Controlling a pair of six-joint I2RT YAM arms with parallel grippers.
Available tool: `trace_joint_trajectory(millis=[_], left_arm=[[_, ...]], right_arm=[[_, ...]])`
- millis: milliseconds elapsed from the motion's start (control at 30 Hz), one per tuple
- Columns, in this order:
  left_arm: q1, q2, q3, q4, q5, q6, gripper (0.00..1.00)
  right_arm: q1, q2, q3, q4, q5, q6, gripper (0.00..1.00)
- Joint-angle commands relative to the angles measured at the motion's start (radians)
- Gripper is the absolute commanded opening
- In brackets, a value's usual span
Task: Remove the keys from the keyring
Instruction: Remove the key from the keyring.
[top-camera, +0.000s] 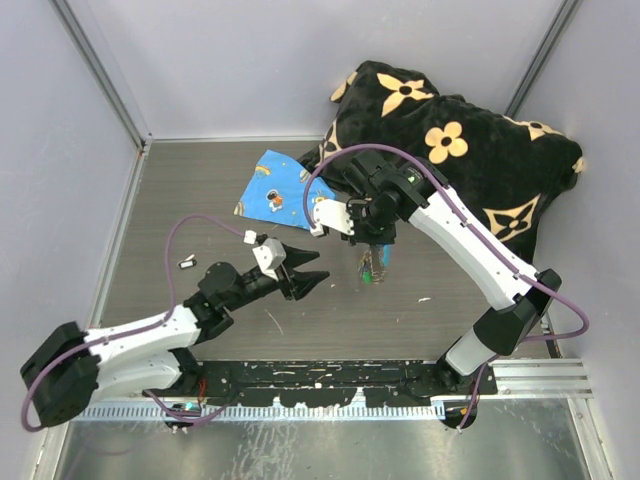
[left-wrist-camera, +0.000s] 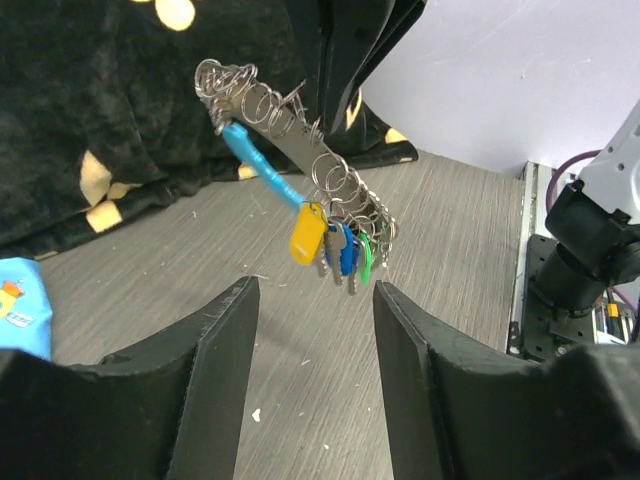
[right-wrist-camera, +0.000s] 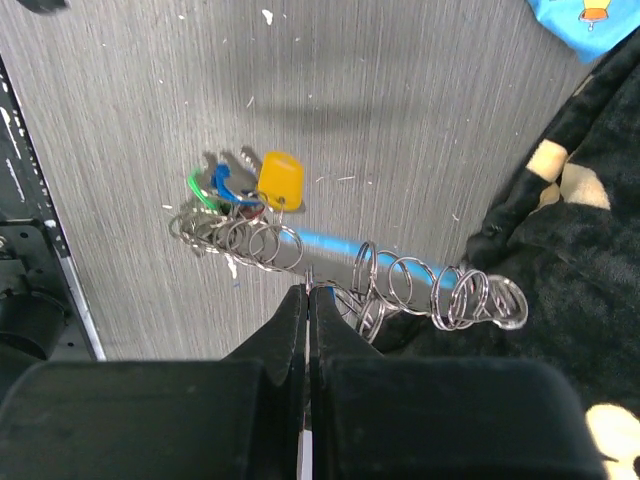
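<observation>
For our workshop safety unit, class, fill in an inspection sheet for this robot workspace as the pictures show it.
Surface: grey wood-grain table, a few white specks.
Job's things: keyring, a chain of metal rings with a light-blue piece, hangs from the right gripper; keys with yellow, blue and green heads dangle at its low end.
Clutter: blue printed cloth; black flowered cushion; small white object.
Grippers: right gripper shut on keyring; left gripper open, empty, aimed at the keys.
Cables: purple cable looping along each arm.
Surroundings: pale walls.
</observation>
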Motion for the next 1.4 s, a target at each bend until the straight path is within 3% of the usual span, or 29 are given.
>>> trace_joint_trajectory(millis=[0, 133, 200, 500, 733, 1367], left_arm=[[0.001, 0.132, -0.016, 0.390, 0.015, -0.022, 0.47], [0.002, 0.307, -0.010, 0.662, 0.057, -0.011, 0.32], [0.002, 0.364, 0.029, 0.671, 0.089, -0.002, 0.29], [0.000, 0.435, 0.102, 0.677, 0.111, 0.033, 0.33], [0.001, 0.484, 0.148, 0.678, 0.154, 0.003, 0.29], [0.001, 0.546, 0.179, 0.679, 0.147, -0.002, 0.30]], right_arm=[[0.005, -0.022, 0.019, -0.009, 0.023, -0.037, 0.01], [0.006, -0.019, 0.016, -0.009, -0.025, -0.049, 0.01], [0.006, -0.015, 0.015, -0.009, -0.048, -0.050, 0.01], [0.004, -0.005, 0.020, -0.008, -0.124, -0.054, 0.01], [0.000, 0.008, 0.038, -0.008, -0.155, -0.053, 0.01], [-0.008, 0.010, 0.052, -0.008, -0.195, -0.055, 0.01]])
